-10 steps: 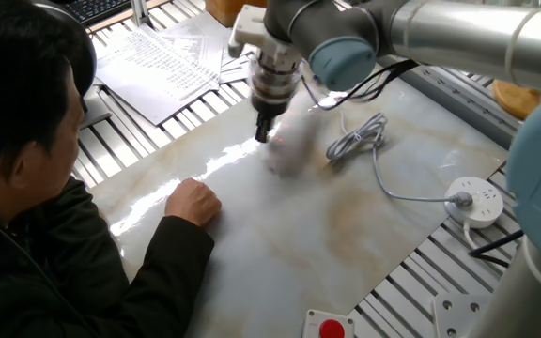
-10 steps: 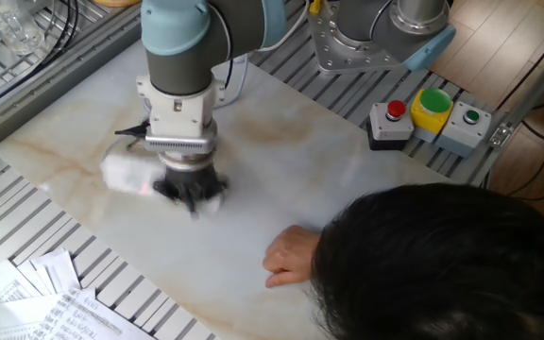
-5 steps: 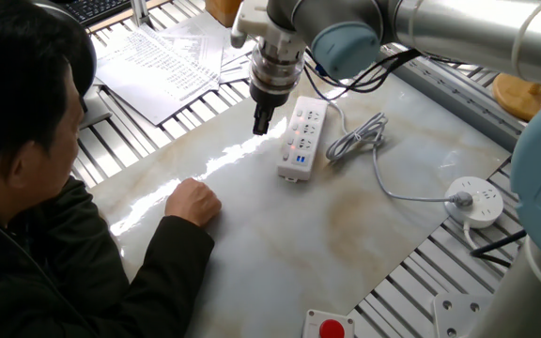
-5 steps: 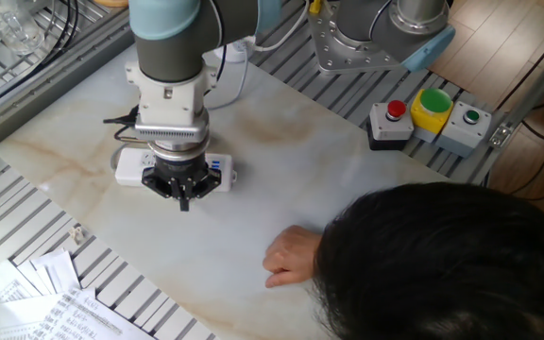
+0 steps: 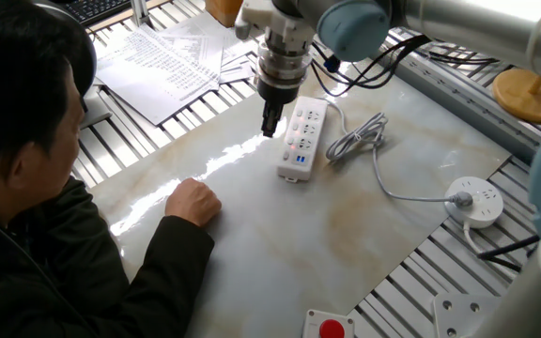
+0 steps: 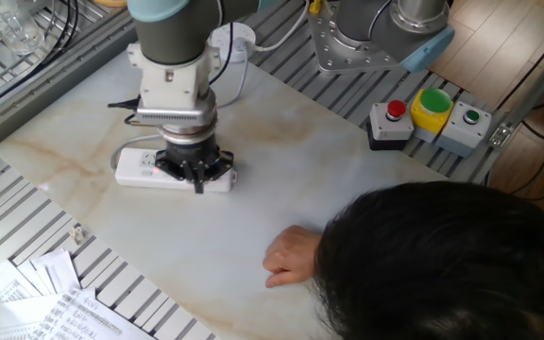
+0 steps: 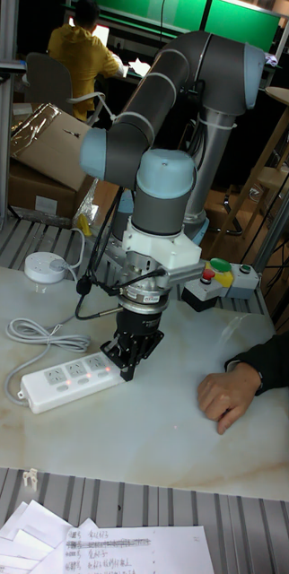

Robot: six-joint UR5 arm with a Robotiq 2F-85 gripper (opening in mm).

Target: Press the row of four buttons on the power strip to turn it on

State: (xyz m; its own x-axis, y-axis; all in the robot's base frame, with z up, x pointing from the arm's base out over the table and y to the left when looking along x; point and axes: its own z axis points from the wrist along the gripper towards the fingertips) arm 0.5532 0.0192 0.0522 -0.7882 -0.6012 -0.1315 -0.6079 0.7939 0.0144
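Observation:
The white power strip (image 5: 303,136) lies on the marble table top, its blue USB end nearest the seated person. In the other fixed view the power strip (image 6: 138,167) is partly covered by the arm. Small red lights glow along the row of four buttons (image 7: 83,378) on its near long edge. My gripper (image 7: 126,364) points straight down with its fingers shut together, the tips beside the long edge of the strip (image 7: 64,381), above the table top. From one fixed view the gripper (image 5: 270,125) shows beside the strip's left edge.
A person sits at the table with a fist (image 5: 193,201) resting on the marble. The strip's coiled cable (image 5: 357,139) runs to a round white socket puck (image 5: 474,201). A control box (image 6: 431,115) with coloured buttons and papers (image 5: 158,61) lie at the table's edges.
The strip, a blur one second ago, now lies still. My gripper has moved a little sideways and risen a little.

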